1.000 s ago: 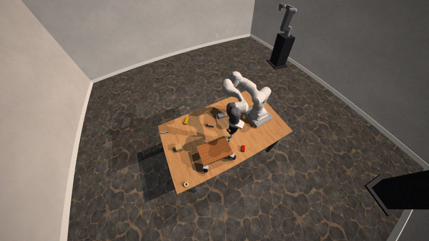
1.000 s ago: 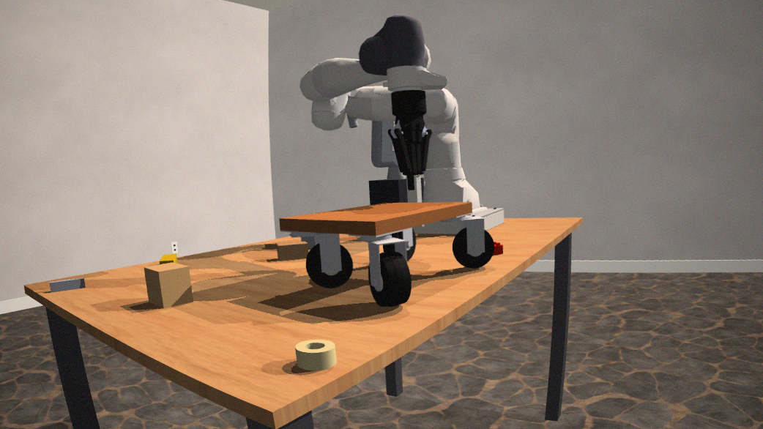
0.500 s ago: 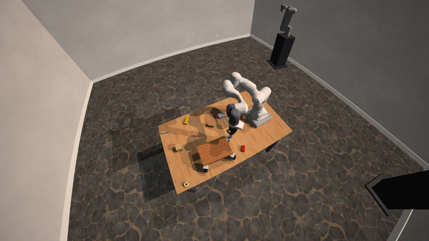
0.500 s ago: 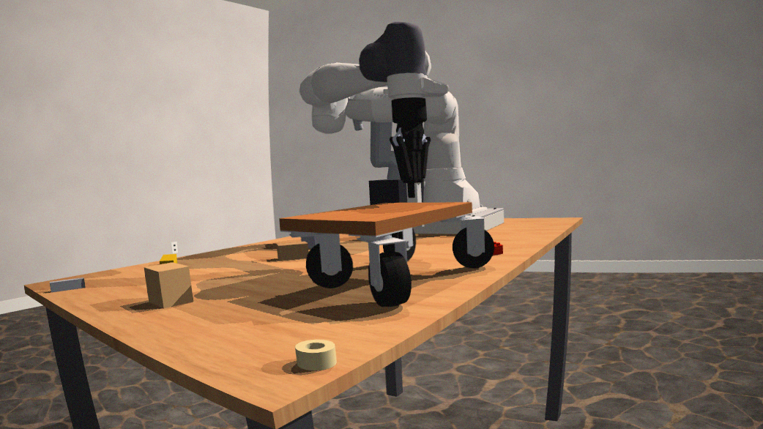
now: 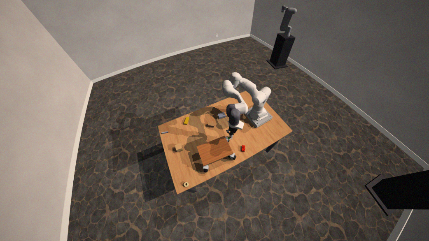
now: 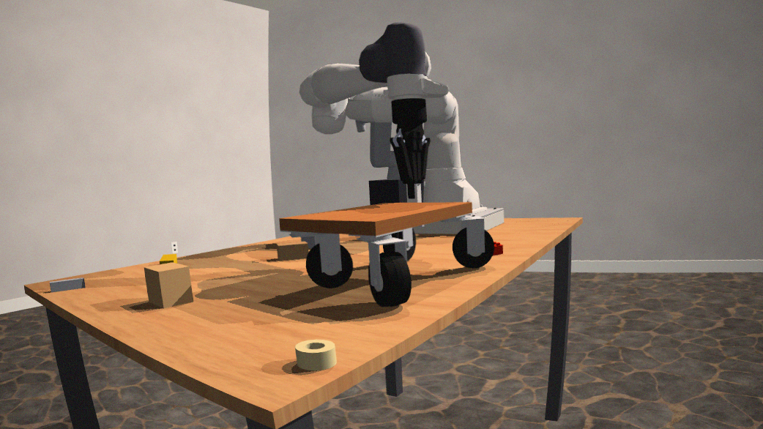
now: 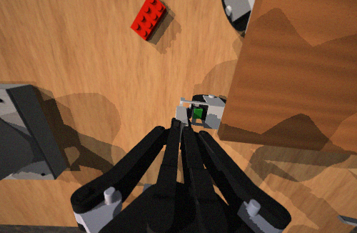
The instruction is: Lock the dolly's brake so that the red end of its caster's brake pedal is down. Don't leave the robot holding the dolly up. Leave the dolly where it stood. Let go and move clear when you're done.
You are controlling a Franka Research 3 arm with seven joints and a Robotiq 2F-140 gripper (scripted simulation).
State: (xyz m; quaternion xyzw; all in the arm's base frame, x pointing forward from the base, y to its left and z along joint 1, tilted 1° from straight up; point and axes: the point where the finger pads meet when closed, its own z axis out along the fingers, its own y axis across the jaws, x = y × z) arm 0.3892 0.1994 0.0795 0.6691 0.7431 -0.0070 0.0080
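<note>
I see my claw (image 7: pixel 180 126) pressed together, empty, tips at the brake pedal (image 7: pixel 197 113), green end showing, beside the dolly (image 7: pixel 300 68) filling the frame's right, standing on the desk (image 7: pixel 82 53).

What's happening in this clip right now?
One robot arm is working on a small wooden dolly that stands with its casters on the table. Its gripper is shut with nothing between the fingers, and the closed tips are at the brake pedal of the caster at the dolly's corner nearest the arm's base. Only the pedal's green end shows from the wrist camera. A red brick lies nearby.
</note>
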